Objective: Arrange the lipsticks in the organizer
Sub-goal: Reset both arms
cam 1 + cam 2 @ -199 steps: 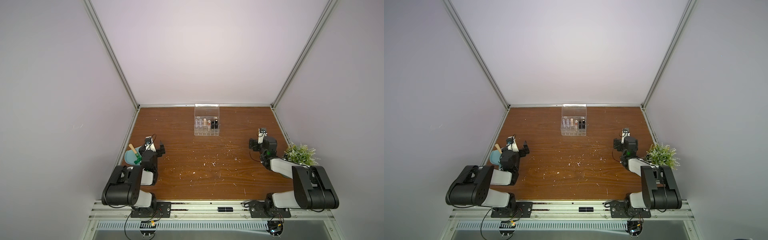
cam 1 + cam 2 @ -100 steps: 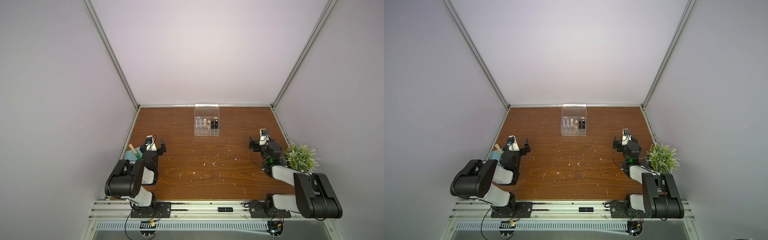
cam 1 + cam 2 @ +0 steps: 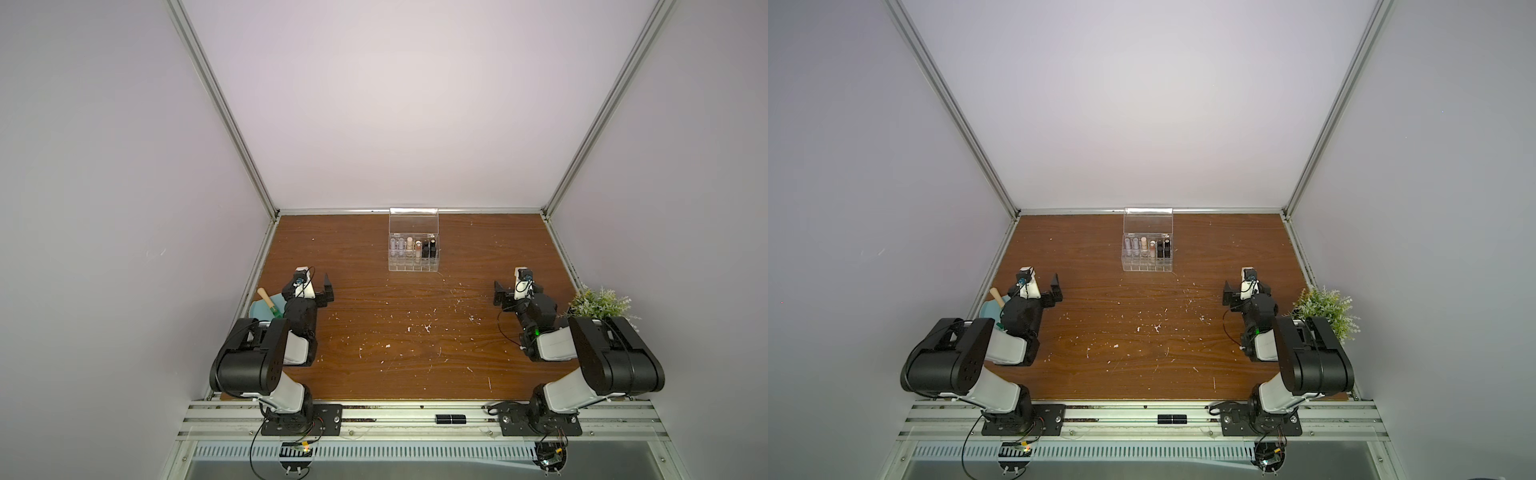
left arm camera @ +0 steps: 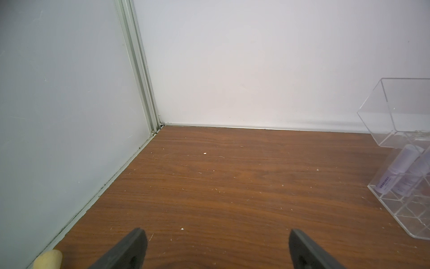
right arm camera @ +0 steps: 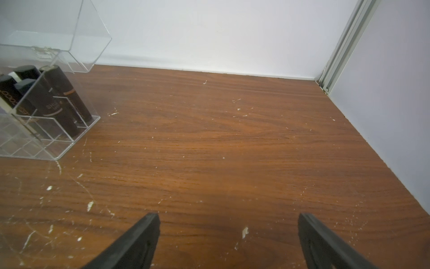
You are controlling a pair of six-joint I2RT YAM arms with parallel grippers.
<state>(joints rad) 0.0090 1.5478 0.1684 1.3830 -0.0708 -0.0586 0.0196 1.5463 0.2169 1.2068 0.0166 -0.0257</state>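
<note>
The clear organizer (image 3: 413,266) (image 3: 1147,266) stands at the back middle of the wooden table with its lid raised. Several lipsticks (image 3: 415,248) (image 3: 1150,248) stand upright in its back cells: lilac, beige and black. The cells nearer to me look empty. My left gripper (image 3: 308,286) (image 3: 1034,284) (image 4: 215,235) is open and empty, low over the table's left side. My right gripper (image 3: 518,287) (image 3: 1246,287) (image 5: 229,219) is open and empty on the right side. The left wrist view catches the organizer (image 4: 409,209) with lilac lipsticks (image 4: 395,167). In the right wrist view the organizer (image 5: 46,149) holds black lipsticks (image 5: 58,97).
A teal dustpan (image 3: 262,311) with a wooden-handled brush (image 3: 267,298) lies beside the left arm, against the left wall. A small green plant (image 3: 598,303) stands by the right arm. White flecks (image 3: 424,328) are scattered over the table. Walls enclose three sides.
Both arms have shifted slightly while folded back near the front of the table. Both grippers stay open. The organizer and lipsticks have not moved.
</note>
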